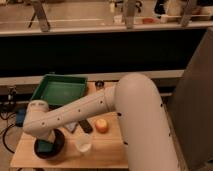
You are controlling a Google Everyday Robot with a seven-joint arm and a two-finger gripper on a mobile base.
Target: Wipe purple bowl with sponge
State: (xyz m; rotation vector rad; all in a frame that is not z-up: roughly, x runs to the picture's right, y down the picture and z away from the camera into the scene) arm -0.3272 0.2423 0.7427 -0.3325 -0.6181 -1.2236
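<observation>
The purple bowl (pixel 56 148) sits at the front left of the wooden table (pixel 102 152), a dark shallow round dish partly covered by my arm. Inside it lies the teal-green sponge (pixel 44 146). My gripper (pixel 44 141) hangs straight down over the bowl at the end of the white arm, right on the sponge, and its tips are hidden behind the wrist.
A big green tray (pixel 60 90) fills the table's back left. A white cup (pixel 84 146) stands just right of the bowl, with a round orange-yellow fruit (pixel 102 125) and a dark object (pixel 86 126) behind it. The table's left edge is near the bowl.
</observation>
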